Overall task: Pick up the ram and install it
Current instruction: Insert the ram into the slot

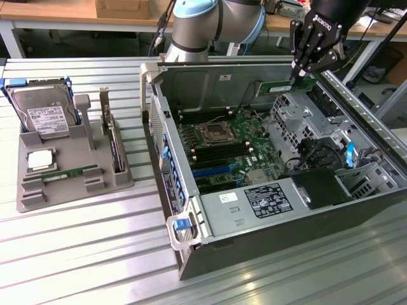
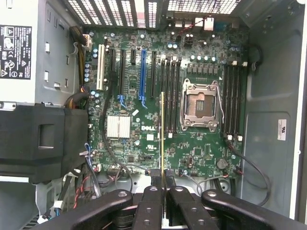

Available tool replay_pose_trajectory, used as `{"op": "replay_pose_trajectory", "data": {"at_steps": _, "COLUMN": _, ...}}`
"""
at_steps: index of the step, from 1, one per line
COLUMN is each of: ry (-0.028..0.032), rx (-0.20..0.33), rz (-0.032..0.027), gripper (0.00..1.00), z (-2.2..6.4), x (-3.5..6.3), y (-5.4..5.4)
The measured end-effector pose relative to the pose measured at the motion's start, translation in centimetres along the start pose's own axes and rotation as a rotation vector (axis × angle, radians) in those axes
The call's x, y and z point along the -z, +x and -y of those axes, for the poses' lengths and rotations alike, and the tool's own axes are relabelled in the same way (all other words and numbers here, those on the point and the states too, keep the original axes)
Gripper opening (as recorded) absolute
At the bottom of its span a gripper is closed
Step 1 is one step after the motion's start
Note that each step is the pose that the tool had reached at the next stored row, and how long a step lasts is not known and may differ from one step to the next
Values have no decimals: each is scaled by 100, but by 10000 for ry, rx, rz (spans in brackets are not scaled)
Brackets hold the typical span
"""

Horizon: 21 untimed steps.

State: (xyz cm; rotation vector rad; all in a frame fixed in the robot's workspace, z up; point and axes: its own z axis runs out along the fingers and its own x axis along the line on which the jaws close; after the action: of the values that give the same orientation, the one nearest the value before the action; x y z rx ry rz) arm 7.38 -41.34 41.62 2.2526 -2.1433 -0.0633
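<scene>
My gripper (image 1: 299,74) hangs over the far side of the open computer case (image 1: 191,244), shut on the ram (image 1: 278,86), a thin green stick that juts toward the exterior view's left. In the wrist view the ram (image 2: 162,129) shows edge-on, pinched between the black fingertips (image 2: 154,178), above the motherboard (image 2: 144,129). Below lie empty black memory slots (image 2: 170,86) on one side of the processor socket (image 2: 200,105) and more slots (image 2: 233,100) on the other. A second green stick (image 1: 70,173) lies in the grey holder (image 1: 32,198).
The grey holder on the exterior view's left also carries a hard drive (image 1: 43,115), a square silver processor (image 1: 39,160) and an upright expansion card (image 1: 114,145). Inside the case sit a power supply (image 1: 267,202), drive cages (image 1: 296,108) and cables (image 2: 108,158).
</scene>
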Motion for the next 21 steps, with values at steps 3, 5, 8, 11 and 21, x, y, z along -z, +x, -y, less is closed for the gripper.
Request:
{"op": "replay_pose_trajectory", "data": {"at_steps": 3, "ry": 0, "rx": 0, "rz": 0, "gripper": 12, "z": 0, "x": -10, "y": 0}}
{"op": "replay_pose_trajectory", "data": {"at_steps": 5, "ry": 0, "rx": 0, "rz": 0, "gripper": 12, "z": 1, "x": -14, "y": 0}}
{"op": "replay_pose_trajectory", "data": {"at_steps": 8, "ry": 0, "rx": -1, "rz": 0, "gripper": 12, "z": 1, "x": -21, "y": 0}}
{"op": "replay_pose_trajectory", "data": {"at_steps": 11, "ry": 0, "rx": 0, "rz": 0, "gripper": 12, "z": 2, "x": -30, "y": 0}}
{"op": "replay_pose_trajectory", "data": {"at_steps": 21, "ry": 0, "rx": 0, "rz": 0, "gripper": 12, "z": 3, "x": -61, "y": 0}}
